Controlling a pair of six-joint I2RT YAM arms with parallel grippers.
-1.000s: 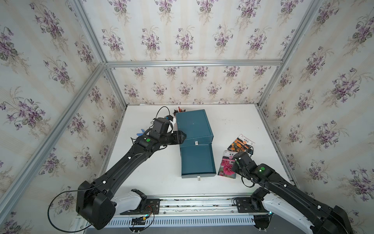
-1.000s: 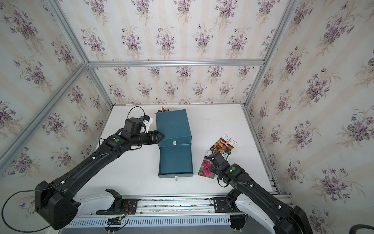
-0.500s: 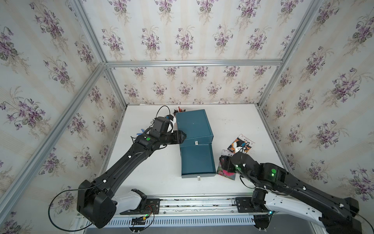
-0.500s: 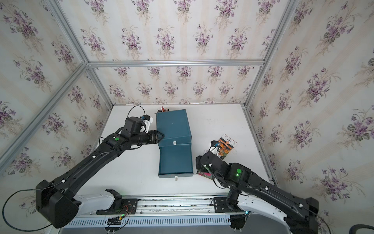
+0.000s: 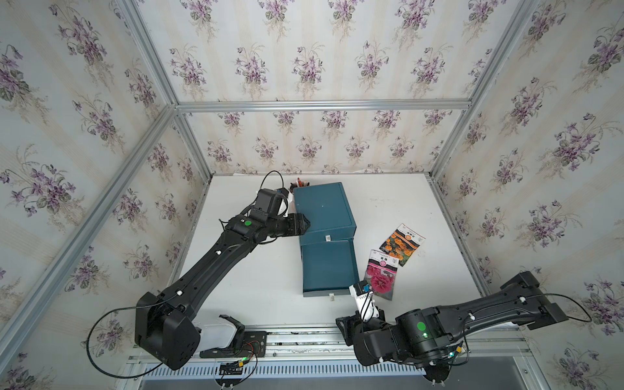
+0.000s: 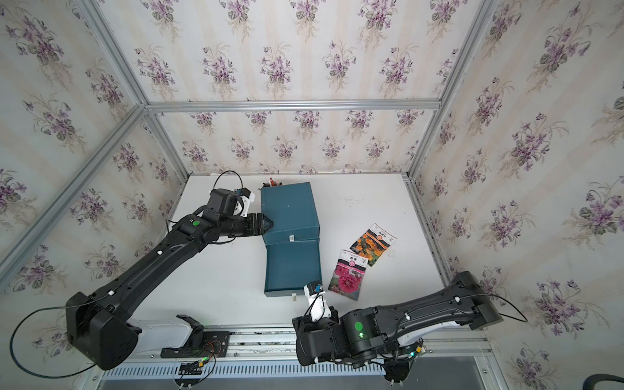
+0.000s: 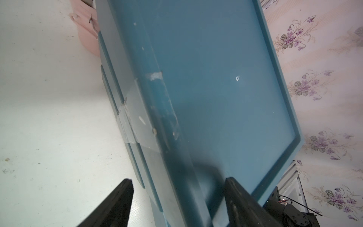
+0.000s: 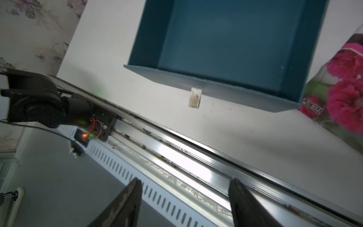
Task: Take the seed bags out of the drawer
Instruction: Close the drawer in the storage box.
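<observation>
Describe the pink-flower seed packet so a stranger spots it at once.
Find the blue drawer box on the white table. Two packets lie right of its open drawer. The pink packet shows big deep-pink blooms; the orange packet beside it shows orange flowers.

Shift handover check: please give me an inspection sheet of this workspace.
Surface: white table, lightly scuffed.
Job's things: orange-flower bag and pink-flower bag lie on the table beside the pulled-out drawer, which looks empty; no third bag seen.
Clutter: small unclear items behind the blue box.
Grippers: left gripper open astride the box's edge; right gripper open, empty, above the front rail.
Cables: loose loop near the left arm's base.
Surroundings: floral walls, metal frame.
</observation>
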